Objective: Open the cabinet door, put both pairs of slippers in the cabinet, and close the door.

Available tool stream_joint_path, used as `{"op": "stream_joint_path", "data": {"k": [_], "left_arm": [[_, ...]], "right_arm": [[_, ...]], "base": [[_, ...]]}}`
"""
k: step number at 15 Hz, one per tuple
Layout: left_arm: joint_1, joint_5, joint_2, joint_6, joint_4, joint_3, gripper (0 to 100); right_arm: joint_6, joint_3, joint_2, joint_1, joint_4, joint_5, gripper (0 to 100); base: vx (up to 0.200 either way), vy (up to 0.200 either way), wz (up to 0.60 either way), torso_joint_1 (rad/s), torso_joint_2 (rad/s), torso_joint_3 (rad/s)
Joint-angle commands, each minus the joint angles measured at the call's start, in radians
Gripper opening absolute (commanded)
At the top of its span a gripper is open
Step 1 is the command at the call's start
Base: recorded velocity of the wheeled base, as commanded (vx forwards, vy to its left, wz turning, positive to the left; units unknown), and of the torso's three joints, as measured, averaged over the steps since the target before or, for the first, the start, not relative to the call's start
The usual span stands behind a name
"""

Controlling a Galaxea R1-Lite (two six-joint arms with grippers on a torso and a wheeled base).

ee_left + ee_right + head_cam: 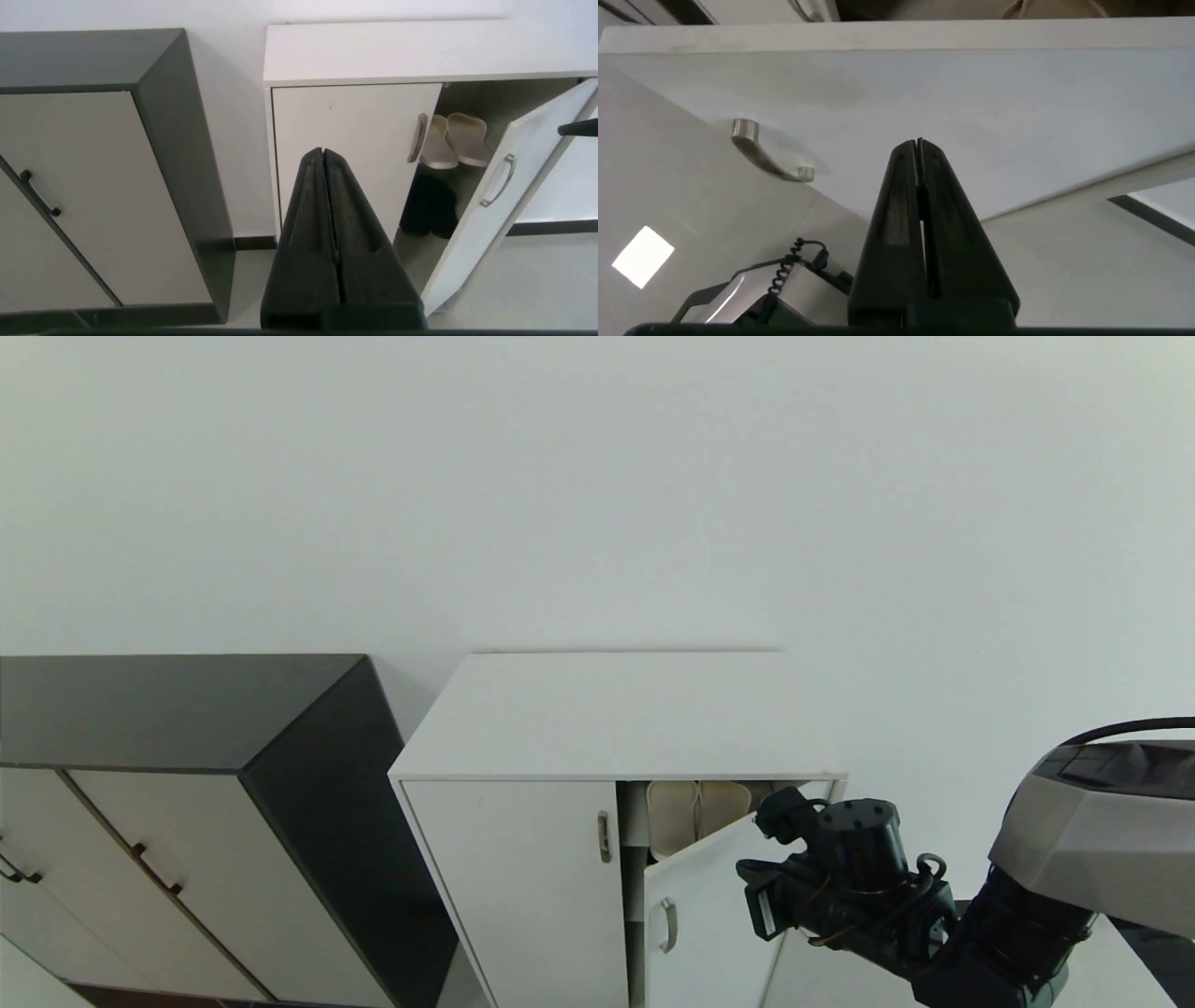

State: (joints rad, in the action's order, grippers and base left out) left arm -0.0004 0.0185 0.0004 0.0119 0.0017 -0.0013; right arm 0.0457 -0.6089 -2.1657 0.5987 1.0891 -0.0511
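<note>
My right pincer [920, 147] is clenched on nothing, its fingers pressed flat together. The tip is right up at the outer face of the right door [1036, 112], and I cannot tell whether it touches the panel. The door's handle [771, 159] lies off to one side of the tip, apart from it. In the head view that arm comes in from 4 o'clock and ends by the door's top edge.

My left pincer [324, 157] is clenched too and holds nothing. It hangs well back from the cabinet [392, 51], facing its front.

In the head view the cabinet stands at 6 o'clock, white, with its back to the wall [597, 495]. Its left door [513, 887] is shut. The right door is ajar, hinged on its 3 o'clock side and swung partway out, leaving a gap at the cabinet's middle. Through that gap the pale slippers [695, 807] show on the upper shelf, side by side. Below them, lower in the same compartment, sits a dark pair [430, 205], too dim to make out in detail. A dark cabinet [308, 784] with pale doors stands just beside the white one, at 8 o'clock.
</note>
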Motion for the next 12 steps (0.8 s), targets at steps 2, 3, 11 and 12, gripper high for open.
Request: {"op": "stream_joint_path", "data": {"k": [2, 3, 11, 12], "left_arm": [[0.000, 0.000, 0.001, 0.000, 0.000, 0.000, 0], [0.000, 0.000, 0.001, 0.000, 0.000, 0.000, 0], [-0.001, 0.000, 0.000, 0.000, 0.001, 0.000, 0], [0.000, 0.000, 0.000, 0.000, 0.000, 0.000, 0]], "right_arm": [[0.000, -0.032, -0.040, -0.017, 0.002, -0.001, 0], [0.000, -0.038, -0.042, -0.022, 0.002, -0.001, 0], [0.008, -0.100, -0.085, -0.070, 0.003, -0.001, 0], [0.008, -0.107, -0.089, -0.076, 0.003, -0.001, 0]], "base": [[0.000, 0.000, 0.00, 0.000, 0.00, 0.000], [0.000, 0.000, 0.00, 0.000, 0.00, 0.000], [0.000, 0.000, 0.00, 0.000, 0.00, 0.000], [0.000, 0.000, 0.00, 0.000, 0.00, 0.000]]}}
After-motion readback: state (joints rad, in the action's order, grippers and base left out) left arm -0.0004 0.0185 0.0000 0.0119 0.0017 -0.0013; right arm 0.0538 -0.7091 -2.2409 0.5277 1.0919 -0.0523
